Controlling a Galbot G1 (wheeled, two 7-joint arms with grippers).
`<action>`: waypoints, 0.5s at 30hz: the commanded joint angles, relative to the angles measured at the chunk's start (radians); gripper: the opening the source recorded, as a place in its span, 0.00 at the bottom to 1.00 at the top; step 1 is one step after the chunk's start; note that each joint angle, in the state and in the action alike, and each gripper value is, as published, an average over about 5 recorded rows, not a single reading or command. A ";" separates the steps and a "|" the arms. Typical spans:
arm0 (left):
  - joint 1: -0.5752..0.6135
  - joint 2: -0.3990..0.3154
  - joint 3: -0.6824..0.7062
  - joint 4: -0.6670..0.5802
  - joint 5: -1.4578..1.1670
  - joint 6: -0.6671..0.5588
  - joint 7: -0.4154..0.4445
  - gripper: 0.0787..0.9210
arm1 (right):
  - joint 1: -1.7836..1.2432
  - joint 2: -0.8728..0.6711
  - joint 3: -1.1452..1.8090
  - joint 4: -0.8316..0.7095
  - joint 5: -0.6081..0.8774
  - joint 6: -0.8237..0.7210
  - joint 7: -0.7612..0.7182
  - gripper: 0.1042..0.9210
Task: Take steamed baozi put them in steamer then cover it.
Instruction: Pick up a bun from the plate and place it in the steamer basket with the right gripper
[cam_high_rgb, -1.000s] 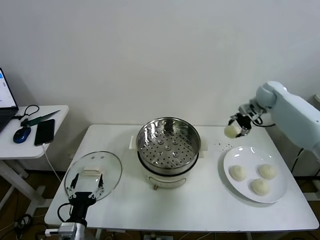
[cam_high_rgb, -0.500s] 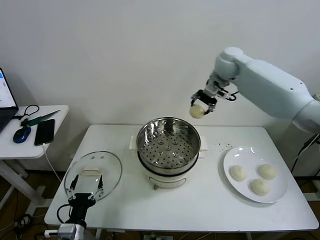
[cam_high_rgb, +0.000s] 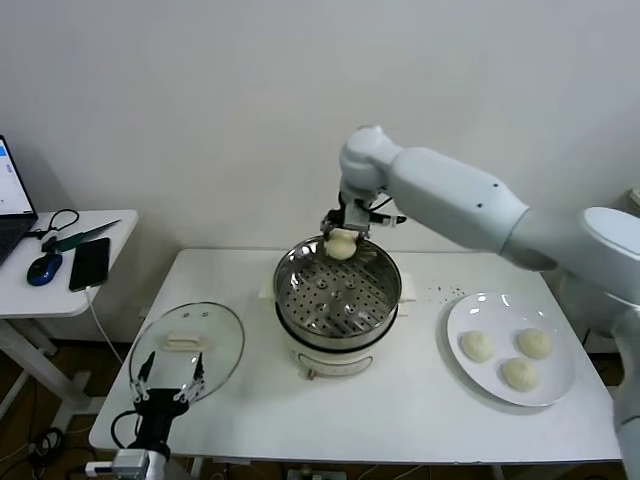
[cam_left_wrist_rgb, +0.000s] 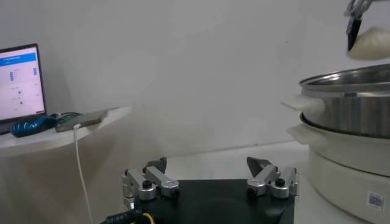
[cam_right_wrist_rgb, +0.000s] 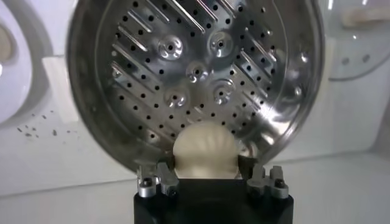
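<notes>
Now carried from the plate (cam_high_rgb: 456, 322) at 3 o'clock to the pot's (cam_high_rgb: 290, 300) 12 o'clock rim: bun (cam_high_rgb: 341, 244) pinched in right gripper (cam_high_rgb: 341, 238). Ready to lower. Left gripper (cam_high_rgb: 170, 377) idle at 7 o'clock, fingers spread, empty.

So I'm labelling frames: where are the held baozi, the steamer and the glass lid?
held baozi (cam_high_rgb: 341, 245), head view, its rounded front.
steamer (cam_high_rgb: 386, 296), head view, right steel wall.
glass lid (cam_high_rgb: 222, 340), head view, bare glass.

Head camera looks forward and down from above, taking in the whole white table (cam_high_rgb: 420, 400). Left wrist camera sits low near the table edge, looking level at the steamer (cam_left_wrist_rgb: 350, 115) side-on. Right wrist camera hangs close above, peering straight down into that same steamer (cam_right_wrist_rgb: 195, 67), shared by all three.
</notes>
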 joint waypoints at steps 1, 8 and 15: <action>0.002 0.002 -0.001 0.003 -0.003 -0.001 0.000 0.88 | -0.071 0.062 -0.001 -0.042 -0.135 0.043 0.024 0.71; 0.004 0.002 -0.002 0.012 -0.005 -0.002 -0.001 0.88 | -0.106 0.068 0.010 -0.097 -0.167 0.054 0.036 0.71; -0.008 0.003 0.001 0.016 0.002 0.008 -0.002 0.88 | -0.123 0.068 0.023 -0.108 -0.193 0.062 0.052 0.73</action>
